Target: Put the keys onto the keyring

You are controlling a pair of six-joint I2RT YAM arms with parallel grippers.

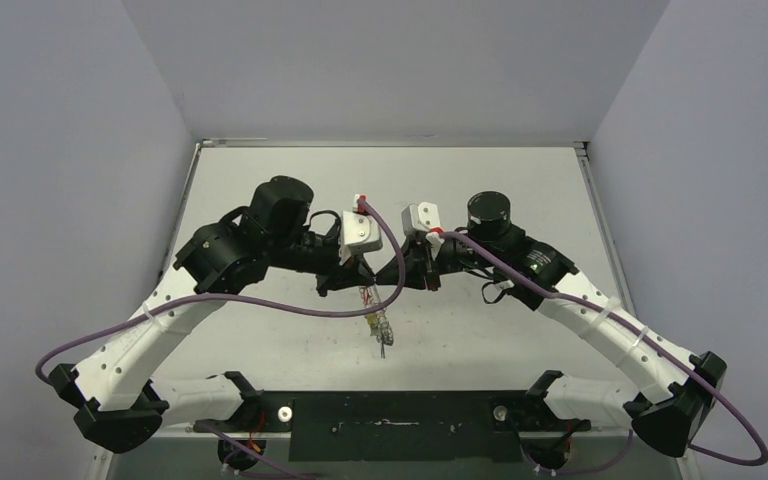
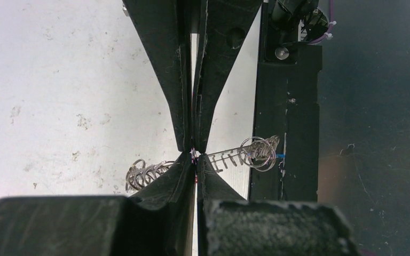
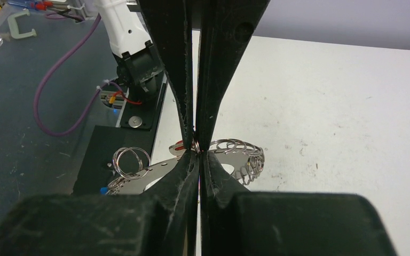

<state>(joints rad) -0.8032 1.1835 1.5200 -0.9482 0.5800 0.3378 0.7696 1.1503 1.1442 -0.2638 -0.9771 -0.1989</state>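
The keyring (image 1: pixel 384 333) hangs tilted above the table's middle, under the two meeting grippers. My left gripper (image 1: pixel 365 280) (image 2: pixel 196 160) is shut on its rim; wire loops (image 2: pixel 256 152) stick out on both sides. Tip to tip with it, my right gripper (image 1: pixel 388 276) (image 3: pixel 198 154) is shut on the same rim, seemingly on a small loop. The grey plate (image 3: pixel 157 169) runs under the right gripper. A red tag (image 3: pixel 179 144) shows beside the pinch and a blue tag (image 3: pixel 102 190) at the far rim. The keys' metal blades are hidden. A yellow tag (image 1: pixel 373 320) also hangs there.
The black base plate (image 1: pixel 390 425) lies along the table's near edge, just below the hanging ring. Purple cables (image 1: pixel 260 305) loop from both wrists. White table top (image 1: pixel 500 190) stretches behind the arms. Off the table's edge, a dark bench (image 3: pixel 26 106) holds small clutter.
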